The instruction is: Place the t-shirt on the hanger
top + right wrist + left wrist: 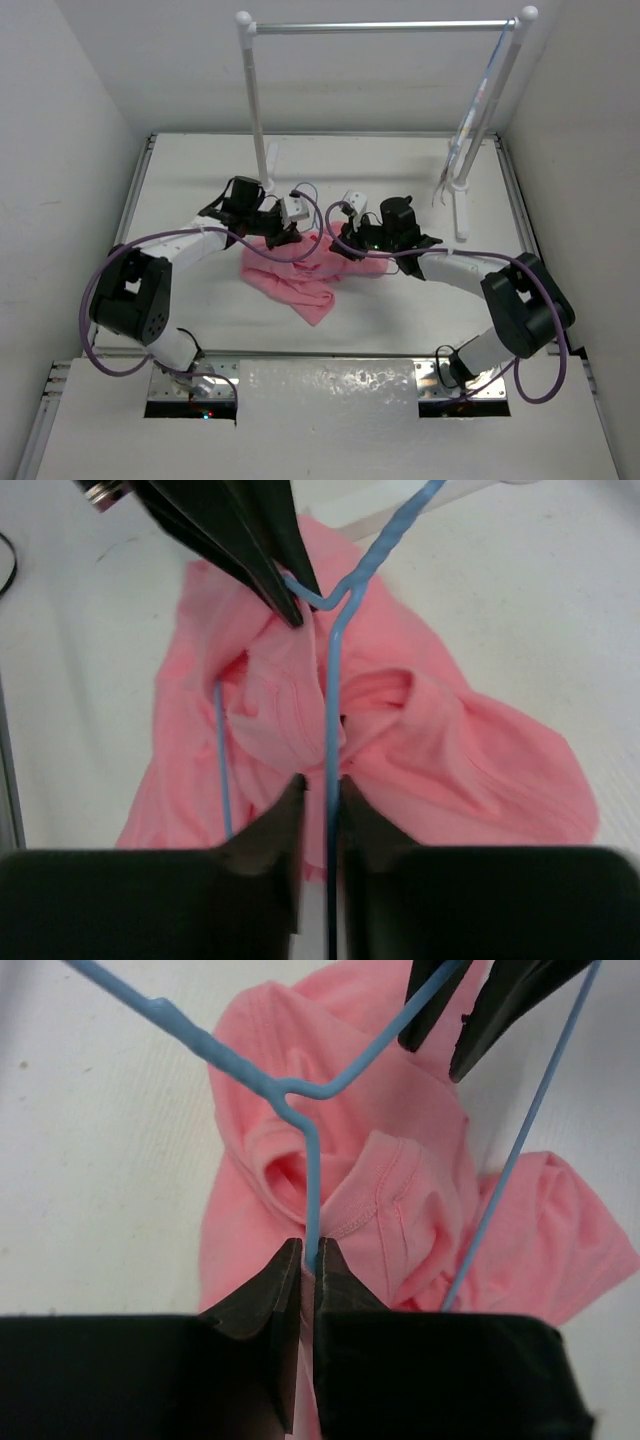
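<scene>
White table point(190, 180) boxed in by white walls, clothes rack point(380, 27) along the top of the overhead frame. A spare thin hanger point(466, 135) dangles by the rack's right post.

The t-shirt point(296, 281) lies crumpled at table centre, just below both grippers, salmon pink, bunched, not spread flat. The two arms meet over its upper edge.

The left gripper point(287, 236) sits at the shirt's upper left. In the left wrist view the left gripper point(310, 1254) has its jaws pinched almost together on a straight run of the hanger point(311, 1175). The pale-blue wire rises from the fingertips to a bend at mid frame. The collar opening of the t-shirt point(400, 1210) lies right behind the wire. The other arm's dark fingers point(505, 1005) show at upper right, on another leg of the wire.

The right gripper point(347, 247) sits at the shirt's upper right. In the right wrist view the right gripper point(321, 786) has its jaws close together, the hanger point(333, 680) running straight up between them. The t-shirt point(480, 770) fills the frame centre underneath. The left arm's fingers point(245, 535) come in from upper left and meet the wire at its bend.

In the overhead view the hanger shows as a thin blue loop between the grippers.
</scene>
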Robot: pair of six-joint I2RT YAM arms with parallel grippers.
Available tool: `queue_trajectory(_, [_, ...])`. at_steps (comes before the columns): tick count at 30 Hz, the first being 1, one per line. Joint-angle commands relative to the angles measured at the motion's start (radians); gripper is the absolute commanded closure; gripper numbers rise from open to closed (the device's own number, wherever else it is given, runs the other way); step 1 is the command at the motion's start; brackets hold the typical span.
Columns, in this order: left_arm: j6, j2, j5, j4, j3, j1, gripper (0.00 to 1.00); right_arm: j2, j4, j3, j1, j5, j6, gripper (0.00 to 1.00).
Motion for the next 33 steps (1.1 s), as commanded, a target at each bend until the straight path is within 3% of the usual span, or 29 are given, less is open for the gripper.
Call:
queue_trajectory(1, [-0.137, -0.086, -0.196, 0.124, -0.028, -0.012, 1.00, -0.017, -0.038, 0.095, 0.014, 0.072, 0.005, 0.76])
queue_trajectory(3, [-0.171, -0.115, -0.303, 0.136, -0.038, -0.006, 1.00, -0.029, -0.118, 0.122, 0.013, 0.140, 0.017, 0.60])
queue_trajectory(4, [-0.179, -0.123, -0.329, 0.133, -0.040, -0.004, 1.00, -0.044, -0.132, 0.136, 0.014, 0.207, 0.025, 0.45])
queue_trajectory(7, [-0.220, -0.161, -0.379, 0.129, -0.038, -0.002, 1.00, -0.070, -0.183, 0.156, 0.014, 0.298, 0.052, 0.16])
queue_trajectory(11, [-0.254, -0.186, -0.502, 0.141, -0.029, -0.002, 1.00, -0.124, -0.189, 0.148, 0.013, 0.397, 0.101, 0.01])
queue_trajectory(14, [-0.269, -0.192, -0.653, 0.142, -0.009, -0.002, 1.00, -0.196, -0.190, 0.127, 0.014, 0.509, 0.173, 0.01])
queue_trajectory(17, [-0.272, -0.207, -0.704, 0.132, 0.009, -0.004, 1.00, -0.250, -0.152, 0.091, 0.014, 0.533, 0.243, 0.03])
queue_trajectory(18, [-0.274, -0.210, -0.696, 0.126, 0.011, -0.004, 1.00, -0.256, -0.131, 0.065, 0.016, 0.522, 0.262, 0.08])
queue_trajectory(19, [-0.278, -0.210, -0.689, 0.123, 0.011, -0.004, 1.00, -0.254, -0.074, 0.050, 0.022, 0.510, 0.319, 0.16])
queue_trajectory(20, [-0.286, -0.210, -0.678, 0.118, 0.008, -0.004, 1.00, -0.248, -0.037, 0.033, 0.026, 0.502, 0.350, 0.40])
queue_trajectory(23, [-0.317, -0.204, -0.696, 0.122, -0.005, -0.004, 1.00, -0.184, 0.130, -0.042, 0.084, 0.516, 0.430, 0.67])
queue_trajectory(24, [-0.324, -0.206, -0.699, 0.126, -0.008, -0.004, 1.00, -0.135, 0.162, -0.057, 0.124, 0.551, 0.440, 0.70])
queue_trajectory(28, [-0.353, -0.210, -0.695, 0.115, -0.018, -0.004, 1.00, 0.056, 0.193, 0.053, 0.184, 0.518, 0.473, 0.60])
queue_trajectory(33, [-0.363, -0.221, -0.695, 0.121, -0.032, -0.004, 1.00, 0.216, 0.236, 0.155, 0.189, 0.522, 0.516, 0.65])
